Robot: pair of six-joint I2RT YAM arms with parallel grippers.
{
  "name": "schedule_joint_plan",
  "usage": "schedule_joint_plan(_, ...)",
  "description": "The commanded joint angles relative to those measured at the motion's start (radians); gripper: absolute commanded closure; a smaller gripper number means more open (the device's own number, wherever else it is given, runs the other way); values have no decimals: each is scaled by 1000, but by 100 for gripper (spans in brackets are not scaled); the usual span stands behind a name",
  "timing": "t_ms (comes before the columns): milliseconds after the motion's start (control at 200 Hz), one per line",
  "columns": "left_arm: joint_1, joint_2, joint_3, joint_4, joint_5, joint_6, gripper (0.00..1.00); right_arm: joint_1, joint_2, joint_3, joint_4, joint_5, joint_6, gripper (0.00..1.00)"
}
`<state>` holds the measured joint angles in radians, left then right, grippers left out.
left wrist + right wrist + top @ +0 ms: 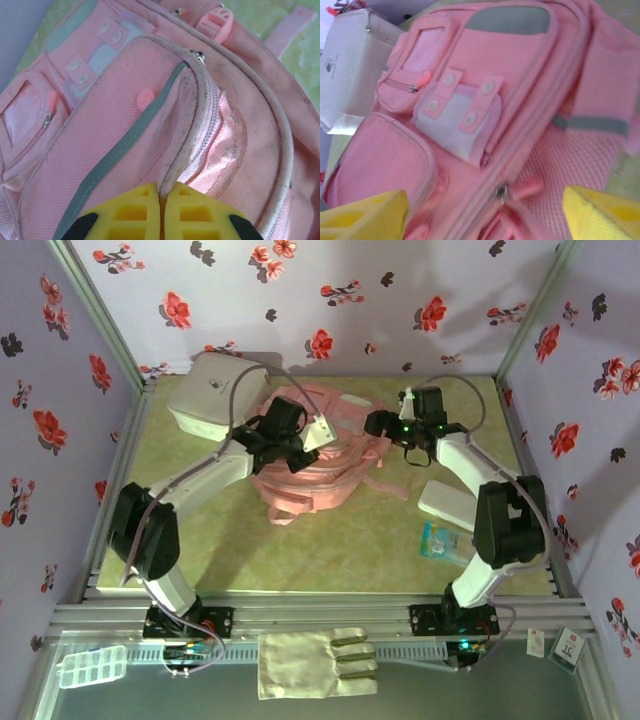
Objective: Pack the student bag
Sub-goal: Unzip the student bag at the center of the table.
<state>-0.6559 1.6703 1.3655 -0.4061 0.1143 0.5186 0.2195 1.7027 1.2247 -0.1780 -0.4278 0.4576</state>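
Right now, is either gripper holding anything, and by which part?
The left gripper is shut on the student bag, pinching the pale piped edge beside its zipper. The right gripper is open, holding nothing.

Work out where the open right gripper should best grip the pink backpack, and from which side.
Probably the pink zip tab on the backpack, from above, where the right gripper hangs. It stands proud of the flat-lying fabric, between the open fingers, thin enough to pinch. The left gripper is shut on the zip edge.
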Motion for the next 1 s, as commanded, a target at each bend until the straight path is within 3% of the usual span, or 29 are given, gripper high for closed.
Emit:
schedule_joint_plan(0, 37, -96, -32, 121, 41, -111, 100, -2, 62, 81, 8, -134, -40, 20)
schedule_joint_plan(200, 55, -123, -67, 154, 48, -154, 100, -3, 89, 49, 33, -176, -63, 23)
schedule_joint_plan(550, 80, -139, -88, 170, 50, -181, 100, -11, 70, -8, -25, -122, -325, 35)
schedule_joint_plan(815, 98, -162, -104, 159, 68, -178, 100, -11, 37, -60, 27, -98, -537, 51)
schedule_joint_plan(995, 102, -171, -108, 155, 74, -180, 100, -12, 7, -87, 37, -122, -662, 51)
